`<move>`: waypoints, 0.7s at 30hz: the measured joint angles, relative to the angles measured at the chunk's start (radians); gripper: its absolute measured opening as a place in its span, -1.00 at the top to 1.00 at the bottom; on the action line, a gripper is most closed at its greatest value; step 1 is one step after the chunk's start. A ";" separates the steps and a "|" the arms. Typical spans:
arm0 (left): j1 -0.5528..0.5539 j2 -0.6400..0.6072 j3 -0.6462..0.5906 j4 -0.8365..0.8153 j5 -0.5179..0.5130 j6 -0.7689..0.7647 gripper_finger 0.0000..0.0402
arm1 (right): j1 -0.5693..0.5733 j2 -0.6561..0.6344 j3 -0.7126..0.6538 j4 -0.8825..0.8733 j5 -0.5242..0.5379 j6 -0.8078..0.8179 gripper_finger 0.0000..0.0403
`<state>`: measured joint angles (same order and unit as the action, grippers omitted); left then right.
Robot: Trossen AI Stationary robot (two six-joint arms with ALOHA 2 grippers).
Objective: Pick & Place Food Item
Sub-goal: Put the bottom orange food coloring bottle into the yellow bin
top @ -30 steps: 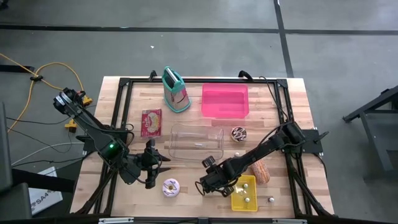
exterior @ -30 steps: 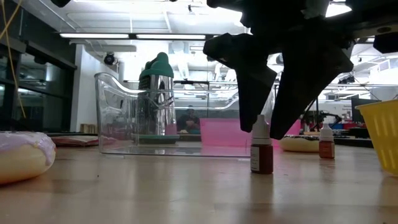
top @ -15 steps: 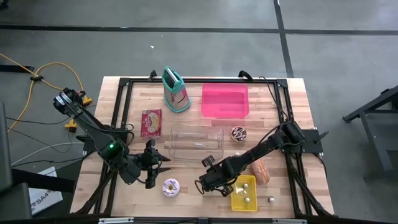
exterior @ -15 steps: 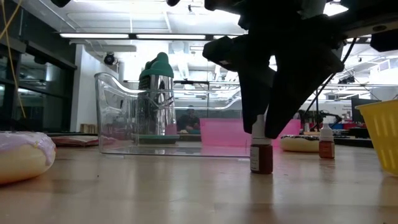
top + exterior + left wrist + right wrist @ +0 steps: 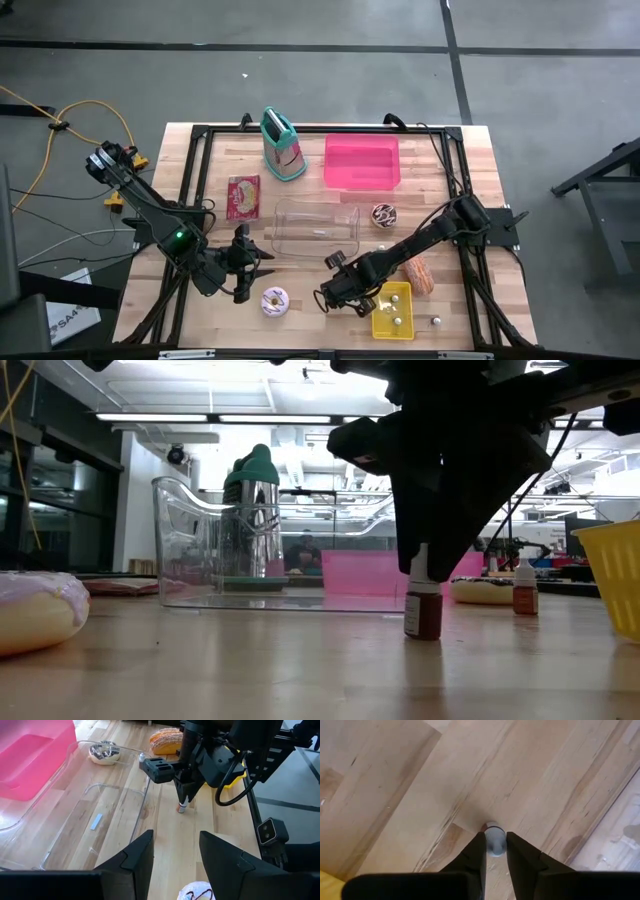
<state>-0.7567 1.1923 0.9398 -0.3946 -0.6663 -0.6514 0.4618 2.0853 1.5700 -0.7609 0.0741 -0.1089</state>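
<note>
Now the right end effector (image 5: 424,565) pinches the white cap of a small brown bottle (image 5: 423,612). It stands upright on the wooden counter (image 5: 300,660). The left end effector (image 5: 175,855) hangs unclenched nearby.

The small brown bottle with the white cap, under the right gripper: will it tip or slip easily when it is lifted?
The small bottle is tall and narrow on a small base, so a sideways nudge would likely tip it. The right gripper closes only on its white cap, which looks smooth and round, so it may slip or swing. It seems light and stiff.
</note>
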 joint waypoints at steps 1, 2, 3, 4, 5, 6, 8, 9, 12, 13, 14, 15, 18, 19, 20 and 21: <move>0.000 0.000 0.000 0.000 0.000 0.000 0.24 | 0.000 0.000 0.000 0.000 0.000 0.000 0.75; 0.000 0.000 0.000 0.000 0.000 0.000 0.24 | 0.000 0.000 0.000 0.000 0.000 0.000 0.75; 0.000 0.000 0.000 0.000 0.000 0.000 0.24 | 0.000 0.000 0.000 0.000 0.000 0.000 0.75; 0.000 0.000 0.000 0.000 0.000 0.000 0.24 | 0.000 0.000 0.000 0.000 0.000 0.000 0.75; 0.000 0.000 0.000 0.000 0.000 0.000 0.24 | 0.000 0.000 0.000 0.000 0.000 0.000 0.75; 0.000 0.000 0.000 0.000 0.000 0.000 0.24 | 0.000 0.000 0.000 0.000 0.000 0.000 0.75; 0.000 0.000 0.000 0.000 0.000 0.000 0.24 | 0.001 -0.008 0.000 -0.005 0.000 0.002 0.75; 0.000 0.000 0.000 0.000 0.000 0.000 0.24 | 0.001 -0.013 0.000 -0.006 -0.002 0.007 0.75; 0.000 0.000 0.000 0.000 0.000 0.000 0.24 | 0.003 -0.046 0.000 -0.020 -0.001 0.032 0.75; 0.000 0.000 0.000 0.000 0.000 0.000 0.24 | 0.003 -0.059 0.000 -0.022 0.001 0.038 0.76; 0.000 0.000 0.000 0.000 0.000 0.000 0.24 | 0.003 -0.071 0.000 -0.020 0.003 0.043 0.76; 0.000 0.000 0.000 0.000 0.000 0.000 0.24 | 0.003 -0.084 0.000 -0.022 0.005 0.049 0.76; 0.000 0.000 0.000 0.000 0.000 0.000 0.24 | 0.003 -0.136 -0.001 -0.037 0.014 0.068 0.76; 0.000 0.000 0.000 -0.001 0.000 0.000 0.24 | 0.003 -0.153 0.000 -0.039 0.020 0.077 0.76; 0.000 0.000 0.000 -0.001 0.000 0.000 0.24 | 0.003 -0.170 0.000 -0.048 0.029 0.084 0.76; 0.000 0.000 0.000 0.000 0.000 0.000 0.24 | 0.004 -0.187 0.000 -0.057 0.034 0.091 0.76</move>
<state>-0.7567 1.1922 0.9398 -0.3946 -0.6666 -0.6518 0.4656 1.8984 1.5696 -0.8180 0.1083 -0.0180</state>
